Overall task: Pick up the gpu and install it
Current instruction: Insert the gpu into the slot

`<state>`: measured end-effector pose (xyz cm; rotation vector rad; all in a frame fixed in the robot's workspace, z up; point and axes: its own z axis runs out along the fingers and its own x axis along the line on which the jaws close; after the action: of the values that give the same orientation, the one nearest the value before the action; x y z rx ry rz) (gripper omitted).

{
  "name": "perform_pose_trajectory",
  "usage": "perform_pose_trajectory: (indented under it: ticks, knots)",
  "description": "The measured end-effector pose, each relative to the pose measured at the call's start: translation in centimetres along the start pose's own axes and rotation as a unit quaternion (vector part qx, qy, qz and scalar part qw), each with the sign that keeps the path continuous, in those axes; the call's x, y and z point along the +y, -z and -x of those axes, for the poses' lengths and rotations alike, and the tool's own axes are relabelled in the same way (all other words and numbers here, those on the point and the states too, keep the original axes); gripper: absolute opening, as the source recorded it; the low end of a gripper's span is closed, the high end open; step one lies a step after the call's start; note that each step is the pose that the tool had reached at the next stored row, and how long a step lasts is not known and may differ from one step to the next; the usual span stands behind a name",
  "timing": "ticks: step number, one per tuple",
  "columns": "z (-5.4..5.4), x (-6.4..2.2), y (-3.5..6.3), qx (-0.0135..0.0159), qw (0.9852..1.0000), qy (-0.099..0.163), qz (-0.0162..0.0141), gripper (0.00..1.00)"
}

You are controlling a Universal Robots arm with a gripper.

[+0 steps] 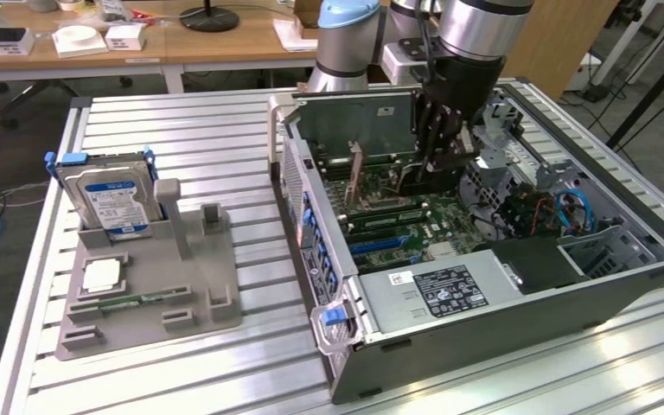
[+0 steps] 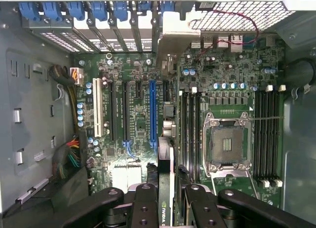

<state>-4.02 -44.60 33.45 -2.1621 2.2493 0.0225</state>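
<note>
Motherboard (image 2: 148, 90) beneath NVIDIA-marked gpu (image 2: 165, 188)

Partial white lettering, perhaps "NVIDIA", on the gpu (image 2: 165, 208), other labels unreadable

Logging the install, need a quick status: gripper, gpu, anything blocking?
Gripper shut on gpu, inside the open computer case. Card on edge above the motherboard, near the blue slot. No obstruction visible.
</note>
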Motion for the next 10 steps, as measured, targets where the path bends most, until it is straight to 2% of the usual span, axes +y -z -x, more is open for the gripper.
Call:
perform_pose_trajectory:
  ticks: [10]
  knots:
    - [-0.02, 0.44, -0.20, 0.0000, 1.0000, 0.000, -0.0001, 0.26]
